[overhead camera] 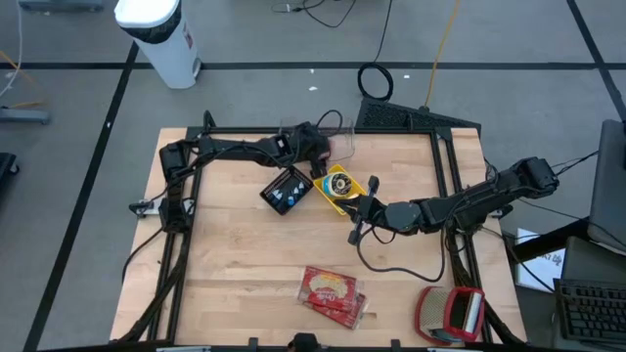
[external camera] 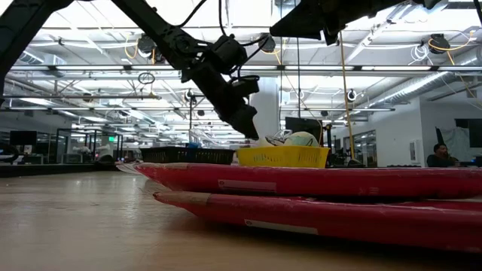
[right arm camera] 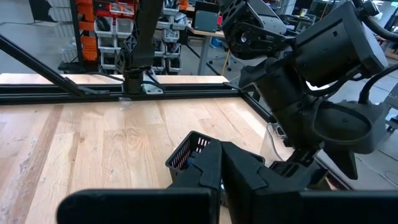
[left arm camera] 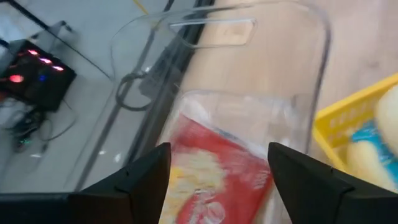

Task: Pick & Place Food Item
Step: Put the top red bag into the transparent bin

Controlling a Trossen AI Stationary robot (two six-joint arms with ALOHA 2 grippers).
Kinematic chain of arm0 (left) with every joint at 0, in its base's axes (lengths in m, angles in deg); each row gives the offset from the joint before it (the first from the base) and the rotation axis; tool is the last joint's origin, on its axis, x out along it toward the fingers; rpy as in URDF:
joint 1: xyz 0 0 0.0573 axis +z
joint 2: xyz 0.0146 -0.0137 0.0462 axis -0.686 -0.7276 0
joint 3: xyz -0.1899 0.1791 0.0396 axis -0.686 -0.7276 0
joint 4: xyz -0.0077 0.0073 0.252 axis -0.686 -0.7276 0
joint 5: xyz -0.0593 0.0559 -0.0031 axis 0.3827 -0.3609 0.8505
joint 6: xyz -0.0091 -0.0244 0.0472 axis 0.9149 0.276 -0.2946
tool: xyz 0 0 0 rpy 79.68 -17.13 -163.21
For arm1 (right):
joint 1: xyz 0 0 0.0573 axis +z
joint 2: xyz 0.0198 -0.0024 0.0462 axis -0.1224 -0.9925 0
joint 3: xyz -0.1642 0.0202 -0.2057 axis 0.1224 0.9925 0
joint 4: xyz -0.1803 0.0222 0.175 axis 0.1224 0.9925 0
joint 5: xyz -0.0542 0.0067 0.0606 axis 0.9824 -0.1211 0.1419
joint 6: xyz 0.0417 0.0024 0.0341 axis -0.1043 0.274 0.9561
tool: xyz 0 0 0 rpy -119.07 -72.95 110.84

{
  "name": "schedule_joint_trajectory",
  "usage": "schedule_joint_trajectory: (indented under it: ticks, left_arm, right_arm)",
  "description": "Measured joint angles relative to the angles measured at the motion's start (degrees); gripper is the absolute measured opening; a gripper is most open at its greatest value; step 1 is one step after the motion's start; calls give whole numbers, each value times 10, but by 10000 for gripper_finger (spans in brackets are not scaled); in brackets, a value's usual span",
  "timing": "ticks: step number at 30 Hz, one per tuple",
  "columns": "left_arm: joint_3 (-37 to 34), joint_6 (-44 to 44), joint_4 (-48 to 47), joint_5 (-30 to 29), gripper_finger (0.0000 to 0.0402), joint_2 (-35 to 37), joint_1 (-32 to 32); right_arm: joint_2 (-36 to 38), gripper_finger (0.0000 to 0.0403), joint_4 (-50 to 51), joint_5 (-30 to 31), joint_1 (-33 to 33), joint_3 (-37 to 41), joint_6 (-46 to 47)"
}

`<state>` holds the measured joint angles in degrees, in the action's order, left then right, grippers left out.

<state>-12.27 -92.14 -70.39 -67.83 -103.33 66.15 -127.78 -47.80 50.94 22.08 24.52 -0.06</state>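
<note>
Red snack packets fill the foreground of the low view, two flat foil packs stacked near the front edge of the wooden desk. From above we see them lying well apart from both arms.

Farther back, near the middle of the desk, sits a yellow basket holding pale round food items, with a small black basket just beside it.

Our left gripper reaches in from the desk's far left corner and hovers over a clear plastic container at the far edge, just beyond the yellow basket. Its wrist view looks past two spread fingers down into that container, where a red and yellow snack bag lies inside. The fingers stand open with nothing between them, so we judge the bag is released and resting in the container, which looks like the place step of the task.

Our right gripper stretches in from the right side and hangs just beside the yellow basket, fingers closed and holding nothing that we can see. It appears to wait there, perhaps staying close to the baskets for a coming pick.
</note>
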Motion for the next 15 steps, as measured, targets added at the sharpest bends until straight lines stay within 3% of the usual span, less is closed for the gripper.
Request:
schedule_joint_trajectory:
  ticks: [7, 15]
  left_arm:
    - [0, 48, -4, 49, 268, 8, 19]
    - [0, 91, -69, 115, 261, 108, 23]
  right_arm:
    - [0, 4, 1, 0, 0, 0, 0]
    - [0, 4, 10, 0, 0, 0, 0]
